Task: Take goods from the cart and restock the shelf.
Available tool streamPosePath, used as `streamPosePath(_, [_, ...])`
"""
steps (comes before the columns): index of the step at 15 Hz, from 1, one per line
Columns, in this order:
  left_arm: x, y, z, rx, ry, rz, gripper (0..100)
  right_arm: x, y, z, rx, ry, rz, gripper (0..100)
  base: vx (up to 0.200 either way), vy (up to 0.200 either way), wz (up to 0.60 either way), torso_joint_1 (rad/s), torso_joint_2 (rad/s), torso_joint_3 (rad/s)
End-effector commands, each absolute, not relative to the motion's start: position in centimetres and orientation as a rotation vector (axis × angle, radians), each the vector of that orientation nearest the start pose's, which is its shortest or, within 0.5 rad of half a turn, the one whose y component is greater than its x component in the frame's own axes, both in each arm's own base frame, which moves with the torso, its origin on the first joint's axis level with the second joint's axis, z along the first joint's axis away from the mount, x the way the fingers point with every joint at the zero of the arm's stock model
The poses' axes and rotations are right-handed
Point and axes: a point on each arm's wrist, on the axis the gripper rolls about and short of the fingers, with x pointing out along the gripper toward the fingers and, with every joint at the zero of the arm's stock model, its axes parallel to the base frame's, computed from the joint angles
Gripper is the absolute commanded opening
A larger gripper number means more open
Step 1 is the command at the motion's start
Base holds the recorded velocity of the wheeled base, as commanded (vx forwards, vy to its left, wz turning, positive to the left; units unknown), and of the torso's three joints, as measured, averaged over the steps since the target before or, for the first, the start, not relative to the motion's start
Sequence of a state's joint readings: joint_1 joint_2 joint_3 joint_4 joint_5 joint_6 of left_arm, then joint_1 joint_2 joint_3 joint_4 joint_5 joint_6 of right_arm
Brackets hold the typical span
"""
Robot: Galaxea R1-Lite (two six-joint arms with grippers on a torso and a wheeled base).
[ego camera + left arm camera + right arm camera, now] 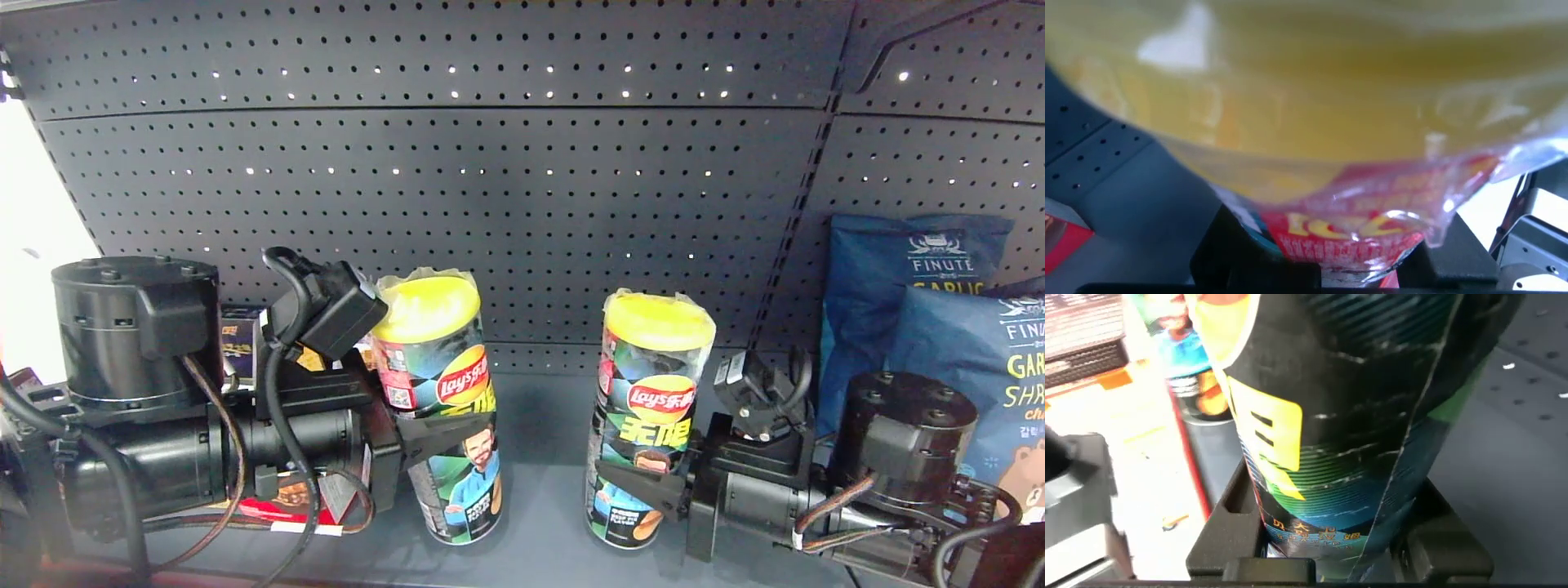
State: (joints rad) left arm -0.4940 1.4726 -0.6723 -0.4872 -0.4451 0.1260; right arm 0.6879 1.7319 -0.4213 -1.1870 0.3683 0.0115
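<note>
Two tall chip cans with yellow lids stand upright on the grey shelf [539,425]. The left can [445,408] is held around its middle by my left gripper [441,441], which comes in from the left. My right gripper [645,490], coming from the right, is shut on the lower part of the right can [645,416]. In the left wrist view the left can's yellow lid [1315,90] looms over the black fingers [1233,253]. The right can's dark printed wall [1339,425] rises between the fingers [1225,531] in the right wrist view.
Blue snack bags [939,294] lean against the pegboard at the shelf's right end. A small box [241,339] and a red package [286,510] sit behind and under my left arm. The dark pegboard back wall [522,204] rises behind the cans. Shelf space lies between the cans.
</note>
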Motion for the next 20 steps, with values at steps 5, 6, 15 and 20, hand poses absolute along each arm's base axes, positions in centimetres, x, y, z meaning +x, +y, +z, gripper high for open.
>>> streamPosePath(5, [21.2,-12.5,19.5,0.124,0.267,-0.946,0,19.2,17.2,12.0,-0.012,0.153,1.065,0,0.000,0.000,0.00,0.000,0.00,0.000])
streamPosePath(6, [21.4,-12.6,19.4,0.124,0.271,-0.946,0,19.2,17.2,11.6,-0.013,0.160,1.065,0,0.000,0.000,0.00,0.000,0.00,0.000])
streamPosePath(15, [21.8,-12.9,19.4,0.126,0.273,-0.949,0,19.6,17.4,9.5,-0.016,0.180,1.059,0,0.000,0.000,0.00,0.000,0.00,0.000])
streamPosePath(20, [21.8,-12.8,19.3,0.126,0.275,-0.947,0,20.2,17.9,8.7,-0.018,0.165,1.059,0,0.000,0.000,0.00,0.000,0.00,0.000])
